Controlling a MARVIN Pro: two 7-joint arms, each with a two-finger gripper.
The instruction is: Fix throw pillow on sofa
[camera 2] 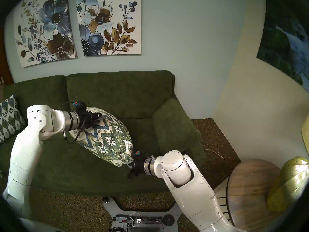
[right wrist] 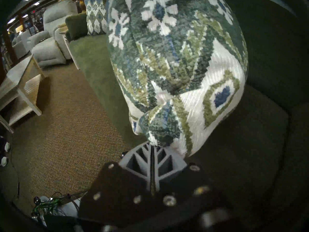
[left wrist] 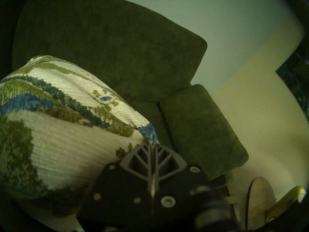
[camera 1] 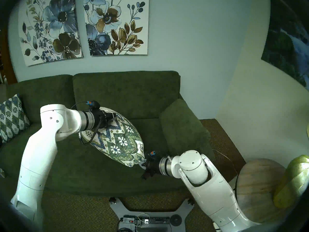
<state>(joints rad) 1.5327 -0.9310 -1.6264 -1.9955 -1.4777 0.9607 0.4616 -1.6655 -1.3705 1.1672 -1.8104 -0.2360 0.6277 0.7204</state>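
From the head views the throw pillow [camera 1: 117, 137] hangs over the sofa [camera 1: 125, 94] seat, left hand [camera 1: 112, 119] pinching its eleven-o'clock corner, right hand [camera 1: 144, 163] its five-o'clock corner; both wrist views show closed fingers bunching soft, light, plump fabric, so corners seem the best holds.

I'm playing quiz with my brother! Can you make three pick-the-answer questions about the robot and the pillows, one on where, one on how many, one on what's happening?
1. Where is the throw pillow?
A. flat on the carpet
B. held up over the sofa seat
C. on the round table

2. How many patterned pillows show in the head view?
A. one
B. two
C. four

3. What are the two grippers doing?
A. both shut on pillow corners
B. both open
C. only one holds it

Answers:
1 B, it hangs between the arms above the seat.
2 B, the held one plus the second pillow at the sofa's left end.
3 A, the left gripper and right gripper each pinch a corner.
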